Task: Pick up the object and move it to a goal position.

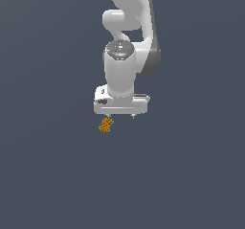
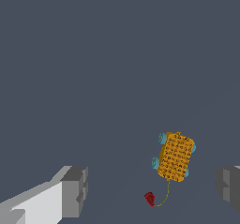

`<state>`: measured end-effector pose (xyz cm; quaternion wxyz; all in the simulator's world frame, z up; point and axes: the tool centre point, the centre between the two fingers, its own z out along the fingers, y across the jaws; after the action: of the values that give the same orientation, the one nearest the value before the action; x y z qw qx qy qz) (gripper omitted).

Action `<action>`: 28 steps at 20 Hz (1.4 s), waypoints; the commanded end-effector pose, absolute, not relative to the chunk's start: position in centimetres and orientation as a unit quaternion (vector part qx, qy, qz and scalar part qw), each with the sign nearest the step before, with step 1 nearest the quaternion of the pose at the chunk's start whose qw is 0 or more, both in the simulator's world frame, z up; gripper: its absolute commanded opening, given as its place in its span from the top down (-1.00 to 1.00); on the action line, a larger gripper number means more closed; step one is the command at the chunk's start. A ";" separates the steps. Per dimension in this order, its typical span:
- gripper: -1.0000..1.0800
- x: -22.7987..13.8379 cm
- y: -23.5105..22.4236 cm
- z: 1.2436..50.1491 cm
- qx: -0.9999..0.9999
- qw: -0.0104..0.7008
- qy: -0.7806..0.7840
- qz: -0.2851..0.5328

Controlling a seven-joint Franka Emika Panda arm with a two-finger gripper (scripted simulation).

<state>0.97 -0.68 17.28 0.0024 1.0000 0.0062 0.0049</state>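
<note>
Jaws stood spread on our gripper (image 2: 150, 190), object (image 2: 176, 156) lying beyond their tips (nearer one finger, untouched), so we judged we were not yet lined up for closing.

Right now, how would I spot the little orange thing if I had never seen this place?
Find the big white robot arm and follow it down to its end effector. Just below sits the orange object, tiny and oblong. Its dark checkered pattern, teal edging and thin string to a red tip set it apart from the plain grey floor.
</note>
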 end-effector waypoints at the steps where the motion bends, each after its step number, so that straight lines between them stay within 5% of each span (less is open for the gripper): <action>1: -0.92 1.0 -0.7 17.3 1.000 0.002 0.006 0.005; 14: -0.92 2.1 -3.6 19.7 1.000 0.004 -0.011 0.028; 28: -0.92 -2.2 -6.2 11.8 0.997 -0.001 -0.081 0.012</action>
<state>-1.40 -5.74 13.11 -0.0007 0.9975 -0.0690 0.0153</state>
